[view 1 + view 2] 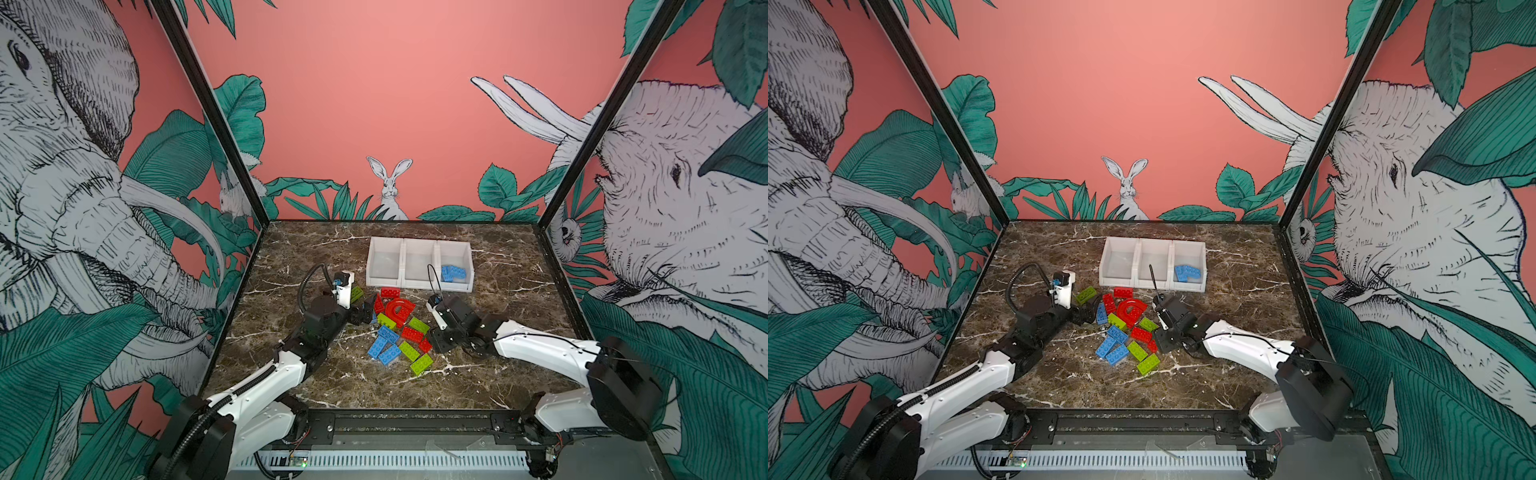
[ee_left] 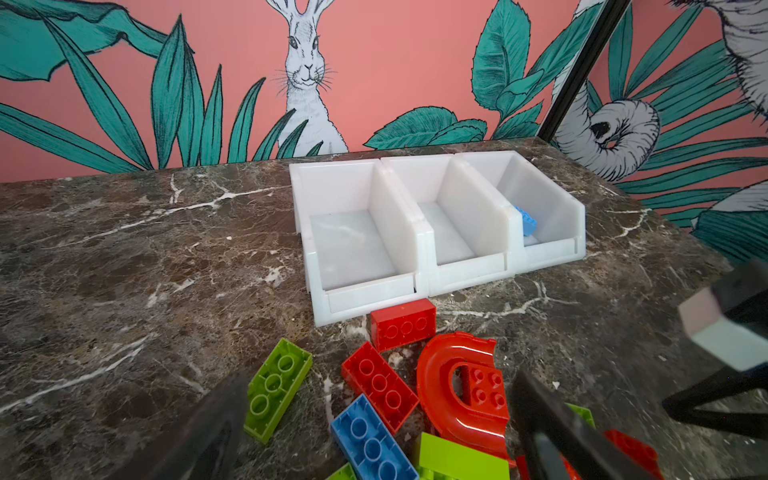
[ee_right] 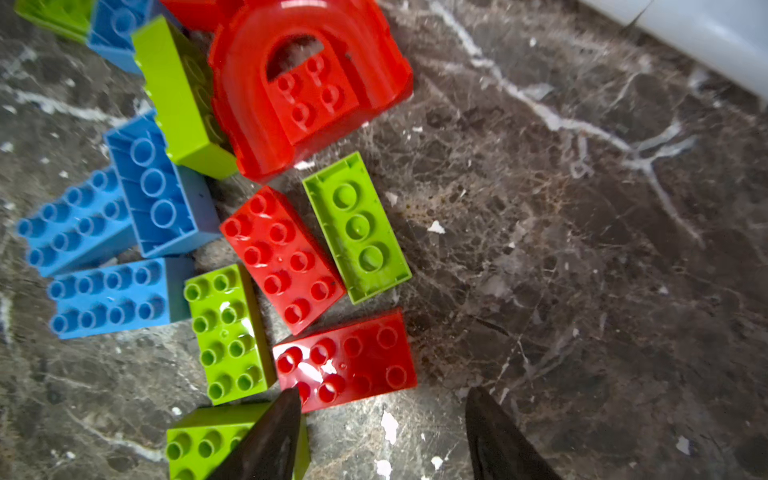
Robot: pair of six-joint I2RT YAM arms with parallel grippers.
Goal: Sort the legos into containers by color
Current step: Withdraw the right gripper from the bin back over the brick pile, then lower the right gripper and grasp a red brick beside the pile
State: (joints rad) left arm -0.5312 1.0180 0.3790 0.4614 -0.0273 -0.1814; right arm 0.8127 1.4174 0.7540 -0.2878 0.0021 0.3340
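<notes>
We find the marble table (image 1: 498,374) carrying every item under review. Toward its far edge stand the containers (image 1: 404,255), three white bins joined in a row. In both top views the bin on the right holds blue bricks (image 1: 453,273); we cannot tell their number.

The legos (image 1: 399,332) lie in a loose heap on the table just in front of the bins, between the two arms. Red, blue and lime green are mixed, some studs up and some hollow side up. The largest piece, the red arch (image 1: 400,309), lies flat at the far side of the heap, near the middle bin.

The left gripper (image 2: 380,378) sits low at the heap's left side with its jaws spread wide. In the left wrist view the arch and several bricks lie between its fingers, none of them pinched.

The right gripper (image 3: 382,395) hangs low at the heap's right edge, jaws apart and gripping nothing. A red brick (image 3: 345,361) lies flat just ahead of its fingertips. One fingertip overlaps that brick's corner and a lime green brick (image 3: 208,440) beside it; we cannot tell whether it touches either.
</notes>
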